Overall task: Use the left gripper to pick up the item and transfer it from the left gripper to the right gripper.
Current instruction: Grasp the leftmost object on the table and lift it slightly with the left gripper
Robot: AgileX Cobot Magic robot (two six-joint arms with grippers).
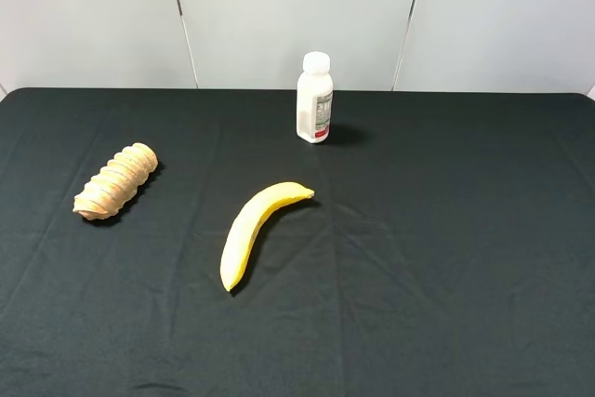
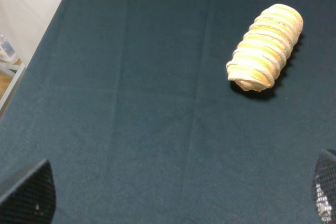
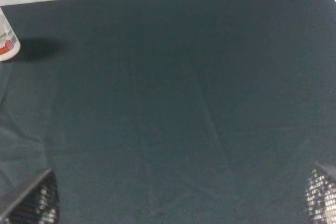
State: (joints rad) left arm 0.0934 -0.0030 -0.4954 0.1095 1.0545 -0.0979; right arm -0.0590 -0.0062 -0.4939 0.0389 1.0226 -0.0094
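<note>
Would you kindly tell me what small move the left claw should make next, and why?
Probably ease the left claw toward the pastry roll and centre it above: its jaws stand wide open and empty, while the roll lies untouched on the black cloth, well clear of both tips.

This looks like a lab test bench: a table (image 1: 446,258) draped in creased black cloth meets plain white wall panels (image 1: 297,6) along its far edge, and only staged props sit on it: a pastry roll (image 1: 115,182), a banana (image 1: 257,230), a white bottle (image 1: 315,98).
</note>
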